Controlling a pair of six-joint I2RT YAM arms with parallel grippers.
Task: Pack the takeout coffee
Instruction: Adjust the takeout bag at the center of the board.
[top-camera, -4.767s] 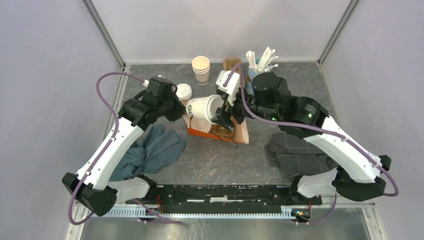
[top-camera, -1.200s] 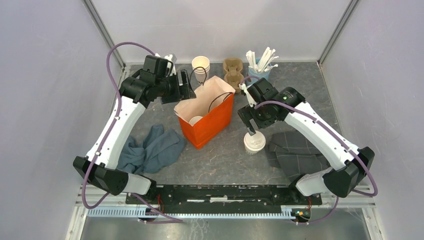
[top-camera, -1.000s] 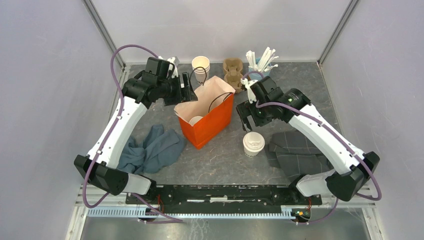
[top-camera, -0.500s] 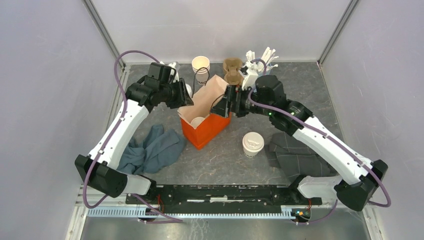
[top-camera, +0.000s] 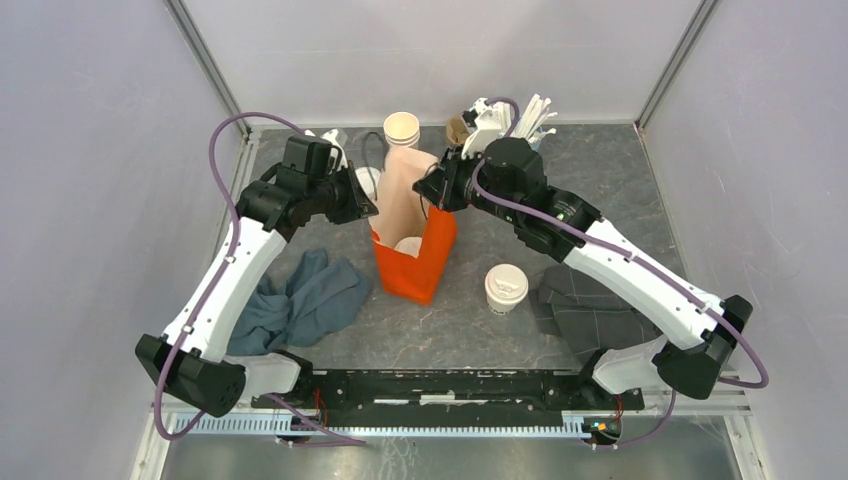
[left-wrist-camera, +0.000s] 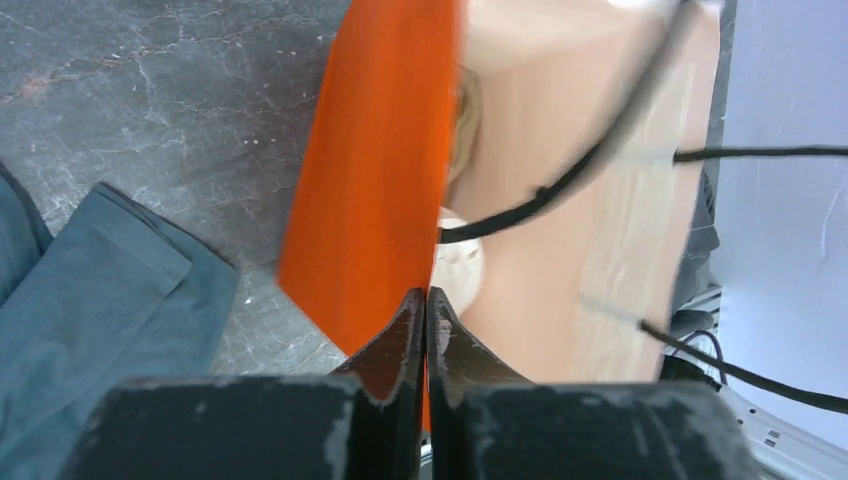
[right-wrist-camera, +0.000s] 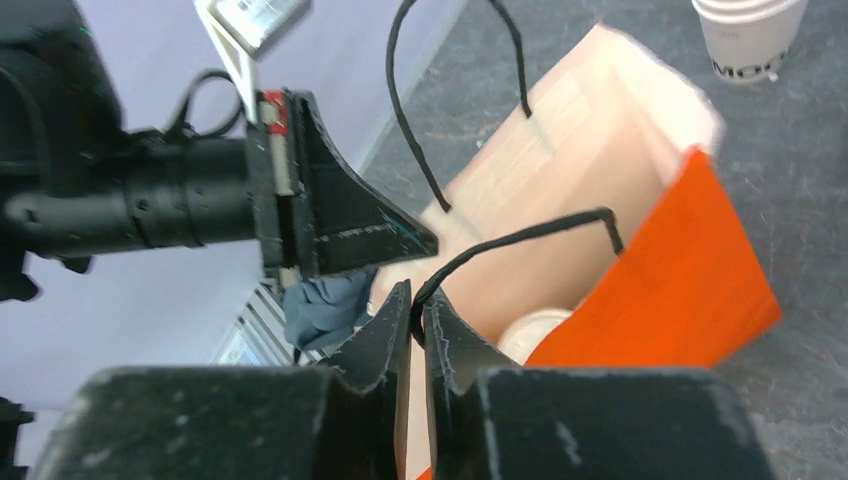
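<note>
My left gripper (left-wrist-camera: 427, 300) is pinched on the left rim of the orange bag (left-wrist-camera: 370, 200). My right gripper (right-wrist-camera: 415, 300) nips its black cord handle (right-wrist-camera: 520, 234). One lidded cup (right-wrist-camera: 535, 330) sits inside the bag, below both grippers. The second lidded cup (top-camera: 506, 287) stands on the table (top-camera: 450, 330) right of the bag, apart from both.
</note>
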